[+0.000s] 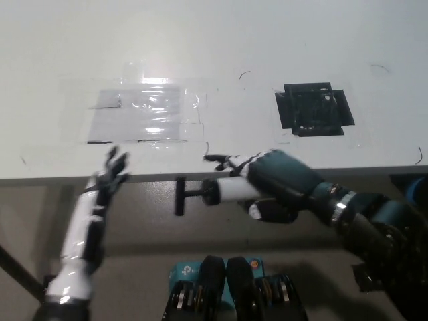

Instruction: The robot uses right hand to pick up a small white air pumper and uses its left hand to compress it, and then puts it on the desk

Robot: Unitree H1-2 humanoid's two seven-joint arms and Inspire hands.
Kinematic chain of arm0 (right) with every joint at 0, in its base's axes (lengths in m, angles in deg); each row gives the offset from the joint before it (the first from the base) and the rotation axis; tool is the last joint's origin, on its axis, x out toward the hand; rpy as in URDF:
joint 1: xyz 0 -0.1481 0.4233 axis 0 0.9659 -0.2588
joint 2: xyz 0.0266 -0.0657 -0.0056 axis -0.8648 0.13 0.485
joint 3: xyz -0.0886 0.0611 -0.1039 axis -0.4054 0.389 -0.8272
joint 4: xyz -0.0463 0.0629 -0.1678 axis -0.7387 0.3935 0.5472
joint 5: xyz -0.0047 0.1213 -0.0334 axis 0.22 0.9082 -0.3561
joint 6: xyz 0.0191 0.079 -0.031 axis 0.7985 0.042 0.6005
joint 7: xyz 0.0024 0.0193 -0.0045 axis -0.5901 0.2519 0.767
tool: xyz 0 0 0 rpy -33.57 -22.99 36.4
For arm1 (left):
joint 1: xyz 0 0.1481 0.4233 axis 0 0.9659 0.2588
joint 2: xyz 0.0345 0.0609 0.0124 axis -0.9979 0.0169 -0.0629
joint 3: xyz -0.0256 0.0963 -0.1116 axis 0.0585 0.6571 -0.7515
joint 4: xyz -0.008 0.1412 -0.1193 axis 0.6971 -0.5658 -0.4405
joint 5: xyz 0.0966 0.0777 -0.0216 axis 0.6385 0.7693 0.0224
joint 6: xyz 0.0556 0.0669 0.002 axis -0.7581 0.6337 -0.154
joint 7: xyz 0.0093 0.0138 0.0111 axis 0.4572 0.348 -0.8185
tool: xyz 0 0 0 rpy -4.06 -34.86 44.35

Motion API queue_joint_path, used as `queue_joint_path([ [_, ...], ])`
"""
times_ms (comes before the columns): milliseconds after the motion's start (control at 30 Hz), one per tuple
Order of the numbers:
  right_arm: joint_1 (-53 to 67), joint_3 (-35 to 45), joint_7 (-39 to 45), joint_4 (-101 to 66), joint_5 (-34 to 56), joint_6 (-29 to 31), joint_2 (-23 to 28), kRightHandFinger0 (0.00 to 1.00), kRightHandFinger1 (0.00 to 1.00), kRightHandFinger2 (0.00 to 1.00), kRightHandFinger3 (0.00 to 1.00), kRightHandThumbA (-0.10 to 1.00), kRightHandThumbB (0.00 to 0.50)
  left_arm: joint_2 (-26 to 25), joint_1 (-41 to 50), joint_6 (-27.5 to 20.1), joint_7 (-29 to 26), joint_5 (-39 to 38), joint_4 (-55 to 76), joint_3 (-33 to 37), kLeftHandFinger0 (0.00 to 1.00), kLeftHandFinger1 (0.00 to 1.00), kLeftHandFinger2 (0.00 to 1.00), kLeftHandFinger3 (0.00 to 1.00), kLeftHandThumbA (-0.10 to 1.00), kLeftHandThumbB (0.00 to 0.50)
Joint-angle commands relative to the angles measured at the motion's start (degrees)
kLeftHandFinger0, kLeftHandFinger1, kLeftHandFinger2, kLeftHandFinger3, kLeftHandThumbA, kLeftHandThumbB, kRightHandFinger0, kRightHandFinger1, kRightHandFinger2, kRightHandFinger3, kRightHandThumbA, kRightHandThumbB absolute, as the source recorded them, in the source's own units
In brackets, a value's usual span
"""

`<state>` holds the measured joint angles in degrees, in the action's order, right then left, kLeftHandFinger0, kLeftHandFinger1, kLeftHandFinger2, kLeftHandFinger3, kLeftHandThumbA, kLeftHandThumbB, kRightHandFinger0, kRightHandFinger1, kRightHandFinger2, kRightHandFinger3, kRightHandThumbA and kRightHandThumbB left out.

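Right hand: the black right hand is closed around the white barrel of the air pump, held level in front of the near edge of the desk, higher than the top
Air pump: it is off the desk, in the air at lower centre; the dark rod is drawn out to the left and ends in a black T-handle
Left hand: the white left hand stands to the left, well apart from the handle, fingers spread and holding nothing
Desk markers: a clear taped patch lies on the far left of the top, a black taped square on the far right
Risk, misalignment: the palm may meet the small handle off-centre and slide past, since the handle is narrow and the hand is open
Risk, slip: an oblique push may twist the smooth barrel inside the right grip or bend the thin rod
Risk, placement: the pump sits in front of the desk edge, so a careless lowering may knock the edge and drop it
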<state>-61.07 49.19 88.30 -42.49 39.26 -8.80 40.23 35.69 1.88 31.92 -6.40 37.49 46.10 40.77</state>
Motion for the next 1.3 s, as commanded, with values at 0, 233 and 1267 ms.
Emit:
queue_joint_path([
  [0, -1.89, 2.43, -1.00, -1.21, -0.24, 0.24, 2.08, 0.08, 0.58, 0.86, 1.00, -0.10, 0.152, -0.85, 1.59, -1.90, 0.40, -3.19, 3.24, -1.26, 1.00, 1.00, 1.00, 1.00, 1.00, 0.234],
  [233, -7.27, 6.29, -1.19, 3.15, 0.81, 0.28, 5.31, 0.08, 0.56, 0.87, 1.00, -0.10, 0.146, -2.11, 5.29, -4.47, 1.47, -5.25, 2.99, -2.10, 1.00, 1.00, 1.00, 1.00, 1.00, 0.191],
  [1267, -36.60, -1.37, -28.27, 73.90, -3.80, 7.88, -2.54, 0.09, 0.53, 0.86, 0.76, -0.10, 0.218, -0.97, 18.12, -11.86, 1.88, -5.62, 1.46, 1.49, 1.00, 1.00, 1.00, 1.00, 1.00, 0.202],
])
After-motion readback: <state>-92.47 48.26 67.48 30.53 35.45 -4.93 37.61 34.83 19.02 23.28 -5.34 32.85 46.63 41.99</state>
